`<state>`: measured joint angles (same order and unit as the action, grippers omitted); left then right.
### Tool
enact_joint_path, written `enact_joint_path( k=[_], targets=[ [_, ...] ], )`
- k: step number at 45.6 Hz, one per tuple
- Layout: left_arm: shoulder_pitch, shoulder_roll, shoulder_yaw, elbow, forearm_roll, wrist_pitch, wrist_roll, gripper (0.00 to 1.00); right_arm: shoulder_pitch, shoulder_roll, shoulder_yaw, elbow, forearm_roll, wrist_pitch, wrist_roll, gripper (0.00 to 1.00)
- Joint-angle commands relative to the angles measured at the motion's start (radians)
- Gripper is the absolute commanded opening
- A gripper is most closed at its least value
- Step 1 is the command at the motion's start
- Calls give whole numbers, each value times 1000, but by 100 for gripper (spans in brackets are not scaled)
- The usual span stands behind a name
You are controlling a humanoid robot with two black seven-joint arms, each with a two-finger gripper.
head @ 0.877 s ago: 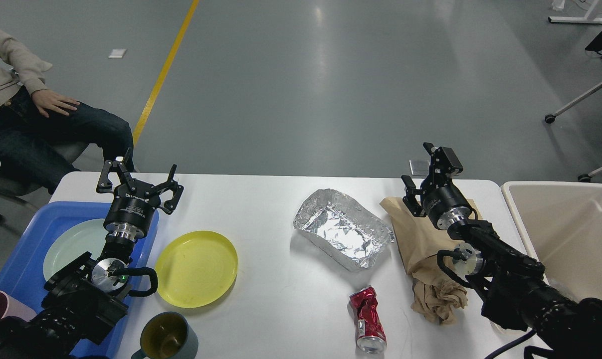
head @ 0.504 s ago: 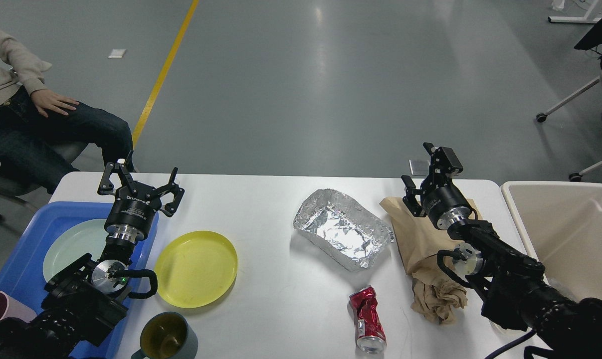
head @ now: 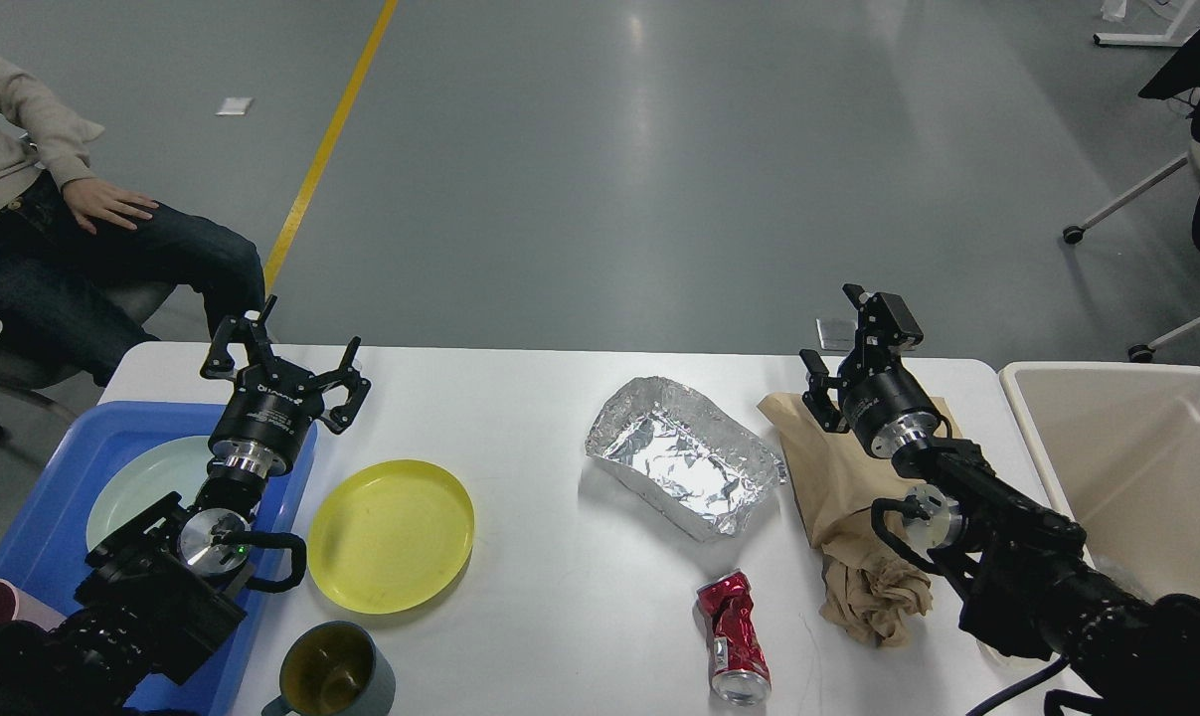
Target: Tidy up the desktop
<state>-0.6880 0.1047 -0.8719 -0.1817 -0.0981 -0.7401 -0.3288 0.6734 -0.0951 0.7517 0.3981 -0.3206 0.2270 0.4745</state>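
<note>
Now white matte desktop (head: 550,557), rounded corners, cluttered; left end effector (head: 283,356) and right end effector (head: 848,328) spread, empty.

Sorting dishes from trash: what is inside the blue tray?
The blue tray holds a pale green plate, partly hidden by the left arm. Whatever lies under the arm cannot be seen. The left gripper hovers open above it.
</note>
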Motion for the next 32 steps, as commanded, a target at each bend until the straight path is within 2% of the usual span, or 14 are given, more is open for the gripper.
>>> enact_joint_path(
  k=[1, 10, 14, 19, 28, 32],
  targets=[
    [-22, 41, 116, 1, 1, -5, 0, 97, 0, 0, 0, 1, 0, 0, -1, 100],
    [-97, 134, 277, 7, 5, 2, 2, 97, 0, 0, 0, 1, 0, 0, -1, 100],
    [-148, 171, 401, 7, 5, 4, 2, 97, 0, 0, 0, -1, 0, 0, -1, 100],
    [-185, 179, 514, 7, 5, 5, 2, 97, 0, 0, 0, -1, 0, 0, -1, 100],
    [-254, 193, 609, 8, 5, 21, 2, 97, 0, 0, 0, 1, 0, 0, -1, 100],
    [-294, 188, 703, 8, 5, 33, 2, 97, 0, 0, 0, -1, 0, 0, -1, 100]
  ],
)
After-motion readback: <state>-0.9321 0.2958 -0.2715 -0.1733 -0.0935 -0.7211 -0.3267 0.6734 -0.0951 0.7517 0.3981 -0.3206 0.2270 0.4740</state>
